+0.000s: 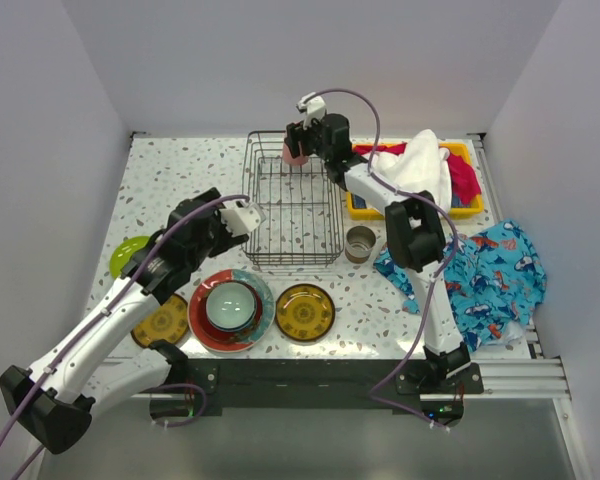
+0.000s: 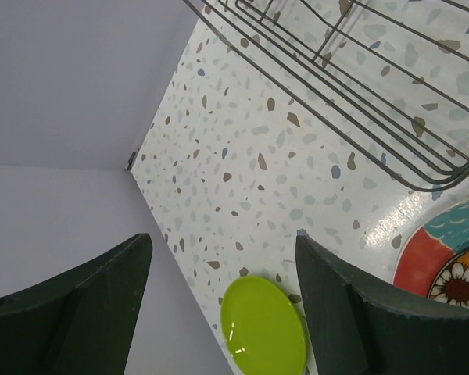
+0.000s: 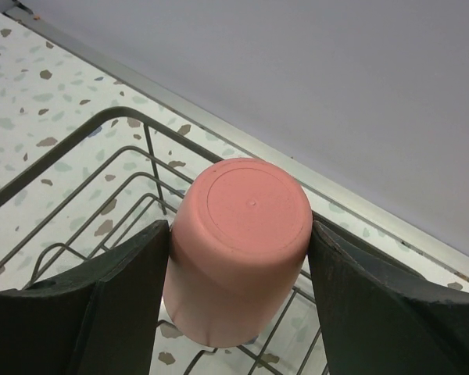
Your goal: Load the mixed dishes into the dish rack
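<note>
Speckled table (image 1: pixel 180 180) — rack (image 1: pixel 292 263), plates (image 1: pixel 304 311), cloth (image 1: pixel 490 270), bin (image 1: pixel 462 212).

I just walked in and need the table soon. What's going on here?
The right end effector grips a pink cup, upside down, at the far end of the dish rack. The left end effector is open and empty, above the table near the green plate. Outside the rack sit a red plate with a bowl on it, two amber plates and a metal cup.
</note>
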Robot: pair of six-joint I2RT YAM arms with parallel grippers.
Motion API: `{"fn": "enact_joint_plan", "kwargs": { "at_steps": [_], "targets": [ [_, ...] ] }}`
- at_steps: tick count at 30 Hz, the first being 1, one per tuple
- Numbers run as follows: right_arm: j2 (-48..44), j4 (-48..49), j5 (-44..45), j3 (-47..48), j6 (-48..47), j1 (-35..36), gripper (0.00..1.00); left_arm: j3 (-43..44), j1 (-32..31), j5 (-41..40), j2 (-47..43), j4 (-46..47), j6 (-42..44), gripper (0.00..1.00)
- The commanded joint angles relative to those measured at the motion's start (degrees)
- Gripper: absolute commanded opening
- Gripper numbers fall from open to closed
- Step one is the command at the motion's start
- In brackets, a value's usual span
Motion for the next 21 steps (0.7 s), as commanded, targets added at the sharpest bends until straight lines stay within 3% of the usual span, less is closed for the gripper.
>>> {"fn": "enact_joint_plan", "kwargs": {
  "at_steps": [1, 4, 6, 8, 9, 11, 12, 15, 17, 21],
  "targets": [
    [-0.4, 4.8, 1.8, -1.4, -2.1, 1.1, 0.0, -0.5, 0.6, -0.8, -0.2, 3.4, 0.6, 0.79],
    [-0.2, 3.9, 1.5, -2.0, -2.6, 1.6, 0.0, -1.0, 0.6, -0.6, 0.0, 3.7, 0.5, 0.8],
    [-0.2, 2.7, 1.7, -2.5, -3.3, 1.7, 0.1, -1.0, 0.6, -0.3, -0.1, 3.4, 0.0, 0.82],
    [-0.6, 1.9, 1.8, -2.9, -3.6, 2.1, 0.26, -1.0, 0.6, -0.1, -0.1, 3.2, -0.7, 0.84],
    [-0.8, 1.0, 1.9, -3.3, -3.6, 2.1, 0.44, -1.0, 0.6, 0.0, -0.1, 3.1, -0.9, 0.85],
    [-2.8, -0.3, 1.6, -3.9, -3.6, 2.2, 0.59, -0.8, 0.6, 0.4, -0.3, 3.0, -0.9, 0.87],
    [-3.6, -1.3, 1.4, -4.5, -3.6, 2.3, 0.7, -0.9, 0.6, 0.8, -0.4, 3.2, -0.9, 0.87],
    [-7.1, -4.7, 1.2, -4.8, -3.6, 2.2, 0.9, -1.1, 0.6, 2.1, -0.2, 4.4, -0.9, 0.88],
    [-10.0, -7.1, 0.6, -4.7, -3.6, 2.3, 0.98, -1.3, 0.6, 2.9, 0.2, 5.4, -1.5, 0.89],
    [-18.6, -12.9, -0.5, -9.1, -2.6, 1.7, 0.99, 0.1, 0.6, 4.3, 1.4, 8.6, -4.4, 0.91]
  ]
}}
